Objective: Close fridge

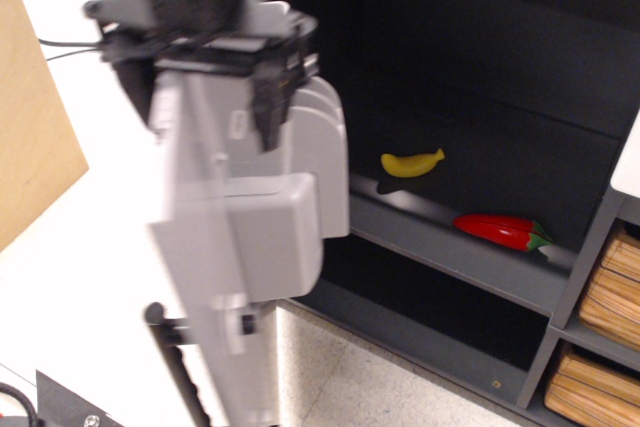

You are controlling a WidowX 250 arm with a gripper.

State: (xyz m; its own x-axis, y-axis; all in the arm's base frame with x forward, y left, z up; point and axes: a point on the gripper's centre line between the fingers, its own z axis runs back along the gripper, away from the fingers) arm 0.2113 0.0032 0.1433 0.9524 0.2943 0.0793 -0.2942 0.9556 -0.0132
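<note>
The fridge (480, 97) has a dark grey shelved interior that stands open. Its light grey door (215, 277) is seen nearly edge-on at the left, with moulded door bins (305, 197) on its inner side and the black bar handle (180, 367) showing at the lower left. My black gripper (205, 87) sits over the door's top edge, one finger (270, 97) on the inner side and the other finger (130, 82) on the outer side. The image is motion-blurred there.
A yellow toy banana (411, 162) and a red toy pepper (500, 230) lie on the fridge's middle shelf (440, 247). A grey shelf unit with tan woven baskets (605, 347) stands at the right. A wooden panel (30, 137) is at the left.
</note>
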